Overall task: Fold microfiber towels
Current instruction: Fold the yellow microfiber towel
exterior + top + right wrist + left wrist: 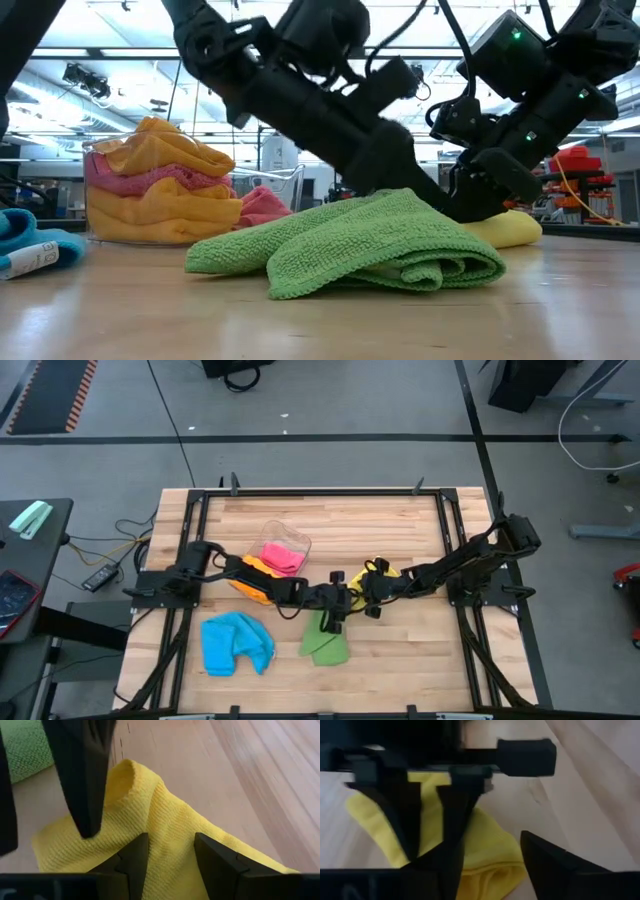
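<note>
Around the green towel [325, 643], bare table [420, 660] lies open toward the front edge and right. Behind it both arms cross, their grippers crowded over the yellow towel [385, 573]. The tub [283, 550] blocks the back left, the blue towel [236, 643] the left.

Both arms reach in low toward the table's middle, wrists nearly meeting. The left gripper [338, 603] points toward the right one, its fingers [555, 870] parted. The right gripper [368, 592] angles down just beside it, fingers [220, 860] also apart, with cloth lying between them.
</note>
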Robot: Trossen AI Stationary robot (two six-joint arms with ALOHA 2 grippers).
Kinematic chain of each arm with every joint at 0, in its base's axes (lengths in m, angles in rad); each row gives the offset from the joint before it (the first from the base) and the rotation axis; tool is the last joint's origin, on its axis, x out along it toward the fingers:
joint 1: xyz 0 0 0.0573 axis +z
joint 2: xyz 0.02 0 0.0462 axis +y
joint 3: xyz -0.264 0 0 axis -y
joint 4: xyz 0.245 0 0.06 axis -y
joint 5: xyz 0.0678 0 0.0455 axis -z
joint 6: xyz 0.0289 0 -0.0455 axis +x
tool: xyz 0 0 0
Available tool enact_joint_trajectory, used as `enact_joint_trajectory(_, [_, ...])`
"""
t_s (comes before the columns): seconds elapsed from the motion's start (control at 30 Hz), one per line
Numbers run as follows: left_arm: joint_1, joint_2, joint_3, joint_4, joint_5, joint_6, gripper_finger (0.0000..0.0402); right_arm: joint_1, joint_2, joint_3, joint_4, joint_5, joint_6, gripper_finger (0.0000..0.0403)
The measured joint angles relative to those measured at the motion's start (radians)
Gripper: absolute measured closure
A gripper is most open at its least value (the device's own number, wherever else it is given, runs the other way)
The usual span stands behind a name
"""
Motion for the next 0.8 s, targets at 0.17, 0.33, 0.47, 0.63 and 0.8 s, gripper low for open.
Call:
enact_joint_trajectory(0.17, [0.021,0.020,0.000,-0.049,0.008,-0.026,0.0173,0.001,0.000,0.000,-0.005,0.000,0.007,0.0234])
enact_joint_trajectory(0.33, [0.025,-0.001,0.002,-0.149,0.000,-0.048,0.0176,0.001,0.000,0.000,-0.009,0.001,0.007,0.0234])
enact_joint_trajectory(0.47, [0.024,-0.012,0.002,-0.209,0.000,-0.060,0.0188,0.001,0.000,0.000,-0.015,-0.002,0.011,0.0234])
enact_joint_trajectory(0.63, [0.024,-0.023,0.002,-0.261,0.000,-0.079,0.0199,0.001,-0.010,0.000,-0.038,-0.003,-0.006,0.0234])
enact_joint_trajectory(0.8, [0.024,-0.027,0.001,-0.282,0.000,-0.079,0.0202,-0.001,-0.119,-0.002,-0.115,0.000,-0.042,0.0234])
